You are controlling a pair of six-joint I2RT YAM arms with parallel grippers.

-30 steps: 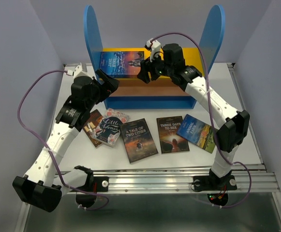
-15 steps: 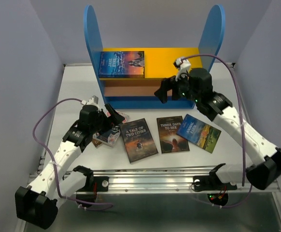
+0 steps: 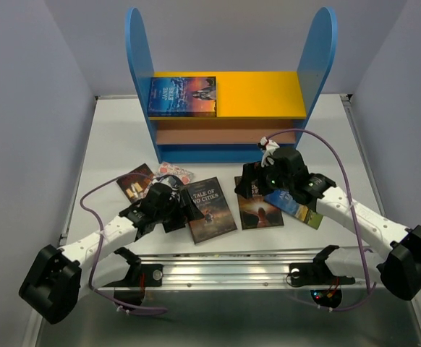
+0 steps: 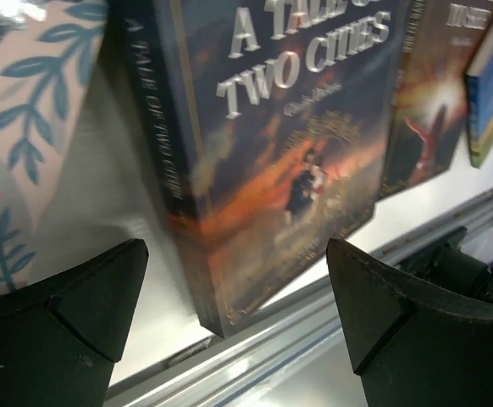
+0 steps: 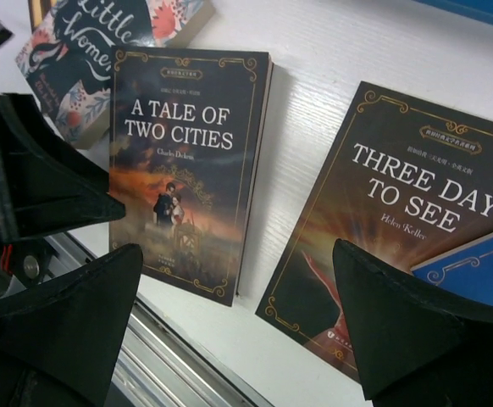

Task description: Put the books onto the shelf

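White table top point(image 3: 109, 137) fills the middle, with pale purple walls point(image 3: 22, 108) around it. At the back stands the small wooden shelf with two tall blue sides point(image 3: 139, 50). One blue book with a sunset picture point(image 3: 182, 96) lies flat on the shelf's yellow top board point(image 3: 257, 94), at the left end. The brown lower board point(image 3: 203, 136) sits below it.

Five more books lie flat on the table in front of the shelf. From left to right they are a dark brown book point(image 3: 134, 182), a flowery book point(image 3: 174, 172), the dark "A Tale of Two Cities" book point(image 3: 212, 211), the dark "Three Days to See" book point(image 3: 262, 212) and a blue book point(image 3: 297, 210) partly under the right arm.

The left pincer point(image 4: 234, 263) is wide apart over the near left corner of "A Tale of Two Cities" and holds nothing. The right pincer point(image 5: 236, 254) is wide apart too, well above the table between the two dark books, and holds nothing.
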